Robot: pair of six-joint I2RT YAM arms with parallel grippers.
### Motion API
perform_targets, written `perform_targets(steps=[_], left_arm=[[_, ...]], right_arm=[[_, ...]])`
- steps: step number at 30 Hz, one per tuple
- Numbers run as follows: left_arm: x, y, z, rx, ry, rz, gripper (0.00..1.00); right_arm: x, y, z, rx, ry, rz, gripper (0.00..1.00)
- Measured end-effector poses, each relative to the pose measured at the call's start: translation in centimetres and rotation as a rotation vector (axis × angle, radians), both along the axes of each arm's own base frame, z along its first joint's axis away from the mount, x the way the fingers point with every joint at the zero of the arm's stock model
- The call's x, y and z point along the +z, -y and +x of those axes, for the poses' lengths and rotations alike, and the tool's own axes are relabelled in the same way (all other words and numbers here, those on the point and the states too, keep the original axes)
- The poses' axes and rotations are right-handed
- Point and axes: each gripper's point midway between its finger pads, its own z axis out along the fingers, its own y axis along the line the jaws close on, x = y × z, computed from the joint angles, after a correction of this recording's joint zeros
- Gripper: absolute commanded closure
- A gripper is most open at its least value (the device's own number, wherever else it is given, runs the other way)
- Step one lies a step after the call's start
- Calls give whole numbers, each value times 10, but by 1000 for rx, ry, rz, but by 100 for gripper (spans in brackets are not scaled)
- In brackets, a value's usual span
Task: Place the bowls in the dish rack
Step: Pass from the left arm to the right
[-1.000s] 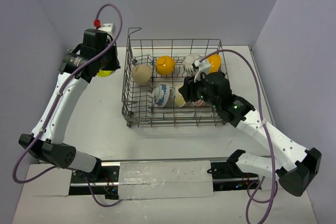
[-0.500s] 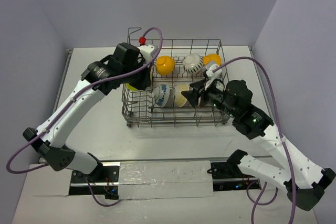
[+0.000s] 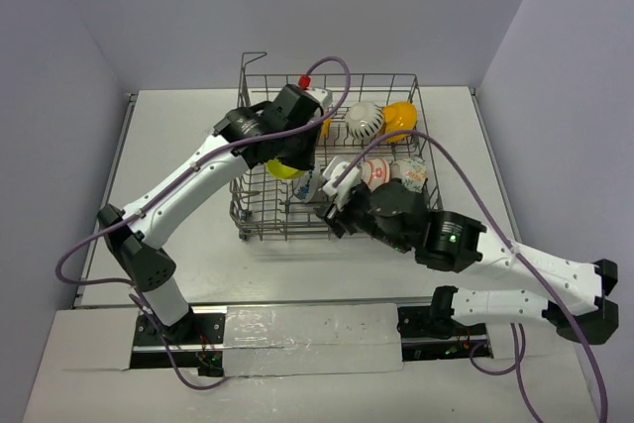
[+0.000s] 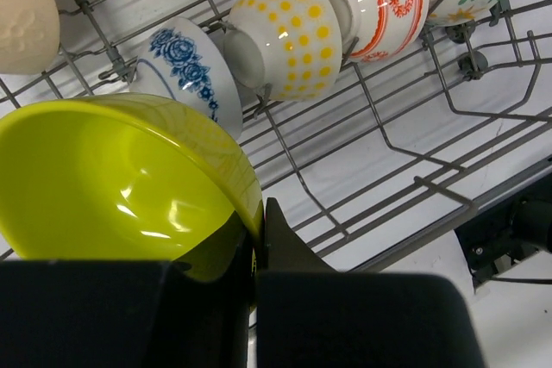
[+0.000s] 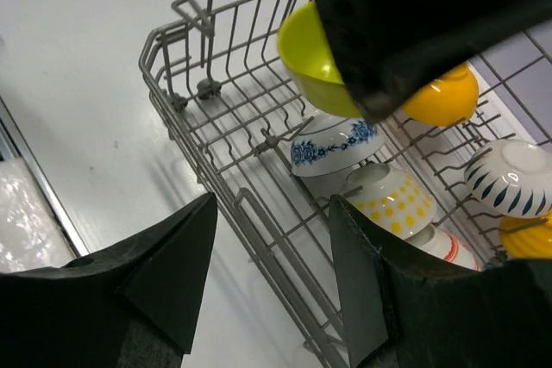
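Observation:
My left gripper (image 3: pixel 289 154) is shut on the rim of the lime green bowl (image 3: pixel 282 168) and holds it tilted above the left part of the dish rack (image 3: pixel 327 77). The left wrist view shows the lime bowl (image 4: pixel 112 178) pinched in that gripper (image 4: pixel 256 213), above the blue-patterned bowl (image 4: pixel 190 71), a yellow-dotted bowl (image 4: pixel 289 28), the red-and-white bowl (image 4: pixel 379 2) and the tan bowl (image 4: pixel 21 6). My right gripper (image 3: pixel 335 207) is open and empty over the rack's front edge (image 5: pixel 250 213). The white striped bowl (image 3: pixel 365 122) and an orange-yellow bowl (image 3: pixel 401 116) stand at the back.
The rack's raised handle (image 3: pixel 254 56) is at its far left corner. Upright tines (image 4: pixel 414 157) line the rack floor. A leaf-patterned bowl (image 3: pixel 411 173) leans at the rack's right. Grey walls close in the table on three sides.
My left arm swung from the table left of the rack to over the rack, carrying the lime bowl. My right gripper drew back from among the bowls to the rack's front edge.

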Motion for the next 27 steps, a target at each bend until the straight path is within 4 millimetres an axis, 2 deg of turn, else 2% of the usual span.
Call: perform_targets(steps=[4,7,11,14,21,27], left_arm=[[-2,13,-3,16,4,22,100],[-1,14,-5,32,5,35,100],[4,12,-2,62,11,41,100],[4,12,-3,65,0,43,100],[-2,13,-9,59,-21,62,100],[-7,17,-16,47,-31,70,100]], right_arm=[[-17,-15,-7,1,35,-125,39],[-25,-21,-15,12,68,-192,39],[-21,-28,-25,28,134,-253,39],[-20,-35,-25,19,185,-300,39],[-40,-50,-26,38,262,-447,38],[-34,-61,-20,32,311,-477,37]])
